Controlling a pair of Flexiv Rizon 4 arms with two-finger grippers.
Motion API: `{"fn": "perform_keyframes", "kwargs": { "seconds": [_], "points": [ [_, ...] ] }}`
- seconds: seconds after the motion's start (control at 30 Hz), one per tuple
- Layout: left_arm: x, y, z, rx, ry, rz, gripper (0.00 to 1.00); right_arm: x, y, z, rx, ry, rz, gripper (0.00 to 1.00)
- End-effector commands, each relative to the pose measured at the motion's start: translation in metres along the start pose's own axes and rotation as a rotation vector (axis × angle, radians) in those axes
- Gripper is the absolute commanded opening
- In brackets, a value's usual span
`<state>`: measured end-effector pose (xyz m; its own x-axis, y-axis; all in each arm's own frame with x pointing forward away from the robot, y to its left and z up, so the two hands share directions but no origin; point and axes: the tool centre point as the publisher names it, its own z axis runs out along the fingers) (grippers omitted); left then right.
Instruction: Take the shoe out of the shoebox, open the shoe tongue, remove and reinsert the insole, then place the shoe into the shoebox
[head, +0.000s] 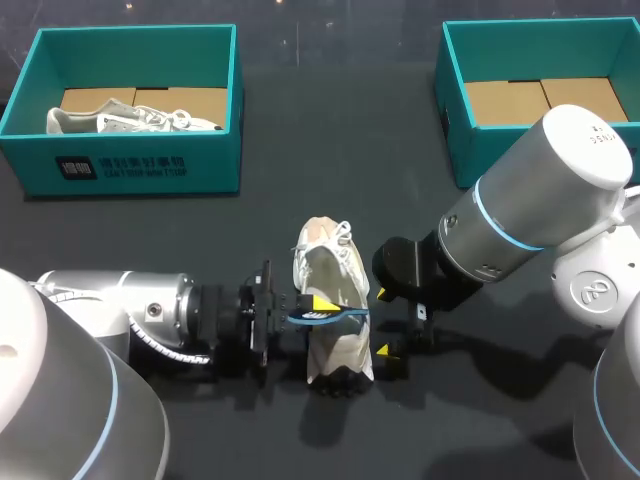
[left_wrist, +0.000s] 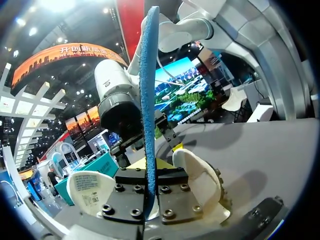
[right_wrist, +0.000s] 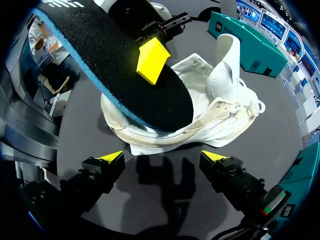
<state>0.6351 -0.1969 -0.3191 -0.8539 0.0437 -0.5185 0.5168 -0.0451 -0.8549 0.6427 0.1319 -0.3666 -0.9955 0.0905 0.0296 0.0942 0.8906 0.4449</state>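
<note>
The white canvas lace-up sneaker (head: 335, 300) sits out of its box in the middle of the dark counter (head: 300, 200), tongue pulled up and the mouth wide open. With its lower tip already inside that mouth stands the thin black foam insole with a blue rim (right_wrist: 125, 85). The left gripper (head: 320, 305) has its fingers (right_wrist: 152, 60) closed flat on the insole from both faces, near one end, so most of its length sticks out over the sneaker unsupported. The right gripper (right_wrist: 164, 157) waits low at the sneaker's right side, with its fingers spread wide, holding nothing and not touching the upper.

The insole looks light and floppy. It will likely bend or buckle if pushed from the held end, so the lower tip should lead and slide toward the toe. The sneaker is light too, with soft fabric walls that would collapse under a squeeze. It could also skid on the counter, so bracing it at the firmer heel or the sole rim seems wiser than pinching the upper. The empty teal cardboard shoebox (head: 455, 110) stands well beyond the sneaker to its right.
</note>
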Motion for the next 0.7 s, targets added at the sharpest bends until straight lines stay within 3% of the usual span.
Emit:
{"fn": "perform_keyframes", "kwargs": {
  "seconds": [0.03, 0.6, 0.63, 0.7],
  "points": [
    [0.001, 0.007, 0.001, -0.013, 0.0, 0.005, 0.0, 0.002, 0.0, 0.001, 0.001, -0.004, 0.001, 1.0],
    [-0.008, 0.03, 0.0, -0.087, 0.003, -0.036, 0.0, 0.002, 0.0, 0.001, 0.001, -0.004, 0.001, 1.0],
    [-0.009, 0.028, 0.0, -0.087, 0.003, -0.038, 0.11, 0.002, 0.0, 0.001, 0.001, -0.004, 0.001, 1.0],
    [-0.009, 0.024, -0.001, -0.084, 0.001, -0.044, 0.22, 0.002, 0.0, 0.001, 0.001, -0.004, 0.001, 1.0]
  ]
}}
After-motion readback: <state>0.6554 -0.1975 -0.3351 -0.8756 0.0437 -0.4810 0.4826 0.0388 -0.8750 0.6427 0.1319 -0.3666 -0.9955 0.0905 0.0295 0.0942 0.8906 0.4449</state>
